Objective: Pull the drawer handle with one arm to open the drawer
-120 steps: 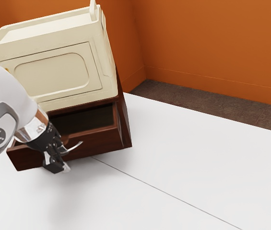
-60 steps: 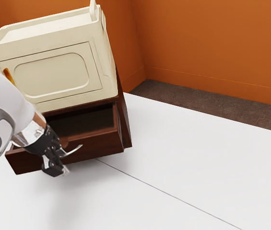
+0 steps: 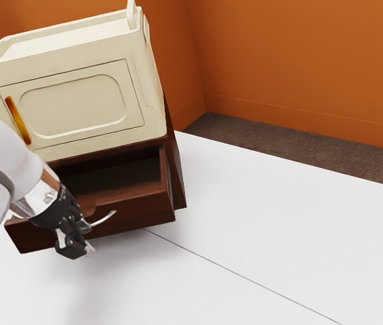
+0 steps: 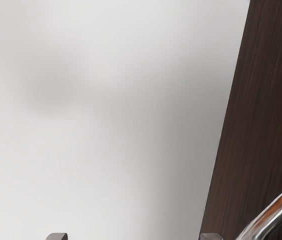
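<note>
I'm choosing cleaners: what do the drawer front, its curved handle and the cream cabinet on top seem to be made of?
The drawer front looks like dark satin wood, with streaky grain, though it could be veneer. The curved handle seems polished metal: bright highlights and reflections. The cream cabinet looks like matte plastic or painted wood; its even color leaves that open.

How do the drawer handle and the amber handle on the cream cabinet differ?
The drawer handle is silvery, while the amber handle has an orange-yellow tint. The drawer handle curves out from its front, whereas the amber handle looks like a nearly straight bar. The drawer handle belongs to a pulled-out drawer; the amber handle sits on a door that looks closed. Both are slender.
</note>
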Robot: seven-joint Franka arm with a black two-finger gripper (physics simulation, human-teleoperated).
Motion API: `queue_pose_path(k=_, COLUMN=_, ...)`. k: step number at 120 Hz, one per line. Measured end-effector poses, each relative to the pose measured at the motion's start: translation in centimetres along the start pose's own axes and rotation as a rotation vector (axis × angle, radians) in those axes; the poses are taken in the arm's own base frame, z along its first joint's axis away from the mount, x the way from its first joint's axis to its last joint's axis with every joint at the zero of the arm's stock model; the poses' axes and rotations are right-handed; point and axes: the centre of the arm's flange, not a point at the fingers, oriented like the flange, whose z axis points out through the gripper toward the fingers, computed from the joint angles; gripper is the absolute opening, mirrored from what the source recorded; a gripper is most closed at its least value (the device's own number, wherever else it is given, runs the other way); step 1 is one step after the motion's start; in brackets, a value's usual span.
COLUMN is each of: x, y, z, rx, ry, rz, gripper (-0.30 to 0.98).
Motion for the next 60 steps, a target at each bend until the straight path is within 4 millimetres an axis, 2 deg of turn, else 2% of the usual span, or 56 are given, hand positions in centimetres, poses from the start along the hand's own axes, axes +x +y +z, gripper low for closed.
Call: queue_pose_path(k=60, x=-0.2, y=-1.5, z=-0.9, rx=-0.059, ry=-0.005, rz=-0.029, gripper=0.36)
